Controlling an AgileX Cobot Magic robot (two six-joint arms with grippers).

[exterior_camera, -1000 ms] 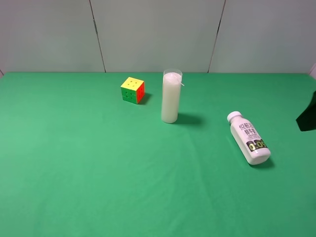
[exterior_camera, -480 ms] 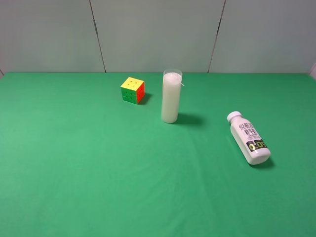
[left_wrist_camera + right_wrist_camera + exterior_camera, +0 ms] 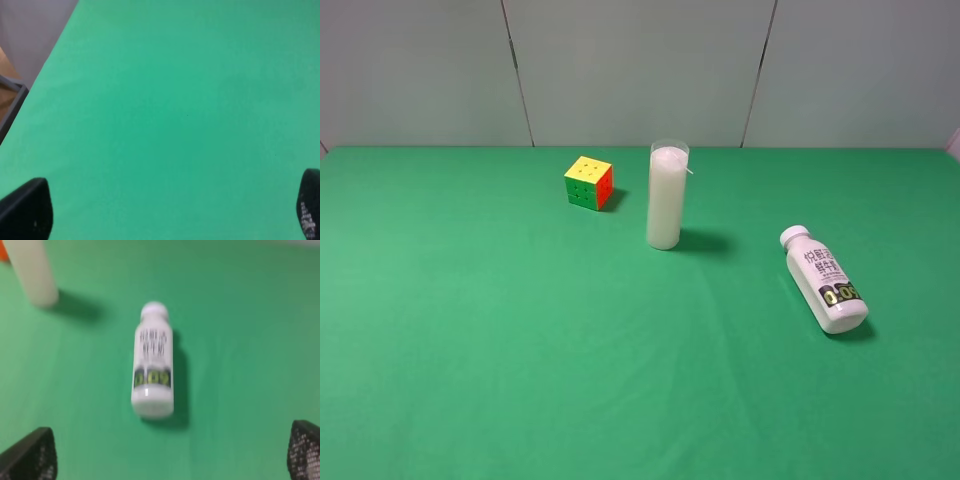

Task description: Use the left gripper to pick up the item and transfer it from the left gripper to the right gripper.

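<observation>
The small white bottle (image 3: 825,279) lies on its side on the green cloth at the right, cap toward the back. It also shows in the right wrist view (image 3: 152,367), blurred, lying ahead of my right gripper (image 3: 172,452), whose fingertips (image 3: 30,452) stand wide apart and empty. My left gripper (image 3: 172,210) is open and empty over bare green cloth; only its fingertips (image 3: 27,207) show. Neither gripper shows in the exterior high view.
A tall white candle in clear glass (image 3: 666,195) stands at the middle back, also in the right wrist view (image 3: 32,272). A coloured puzzle cube (image 3: 589,182) sits to its left. The table's left edge (image 3: 47,65) shows in the left wrist view.
A dark arm part at the right edge of the exterior high view one second ago has left that view. The bottle, candle and cube have not moved.
</observation>
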